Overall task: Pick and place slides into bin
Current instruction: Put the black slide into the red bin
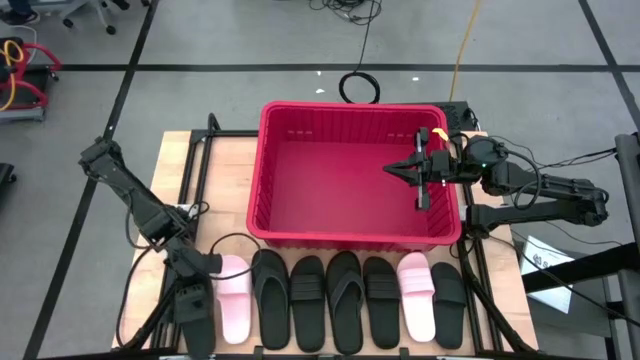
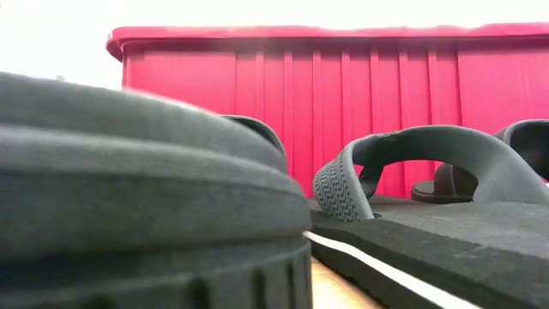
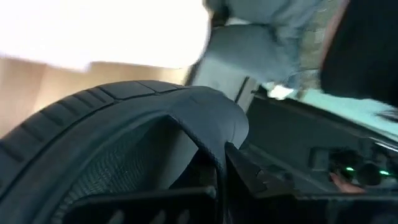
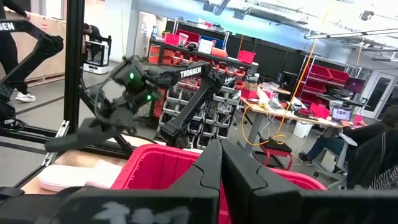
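A row of slides lies along the table's near edge in front of the red bin [image 1: 285,215]. From the left these are a pink one [image 1: 234,295], several black ones [image 1: 307,300], a second pink one [image 1: 415,295] and a black one [image 1: 450,300]. At the row's left end my left gripper [image 1: 192,290] is shut on a black slide [image 1: 197,325], which also shows as a dark blurred slide [image 4: 81,138] under that arm. My right gripper [image 1: 392,171] hovers shut over the bin's right half with nothing in it. My left gripper holds the black slide by its wide strap [image 3: 193,124], one finger [image 3: 245,171] against the strap's edge. It comes slanting down from the table's left far side. The slide [image 4: 81,138] hangs tilted below the fingers, just left of the pink slide.
The bin's near wall [image 2: 343,112] rises right behind the row of slides. A black flip-flop [image 2: 429,197] and a black sole [image 2: 129,189] lie close to the low camera. Metal frame rails [image 1: 200,150] run along both sides of the table.
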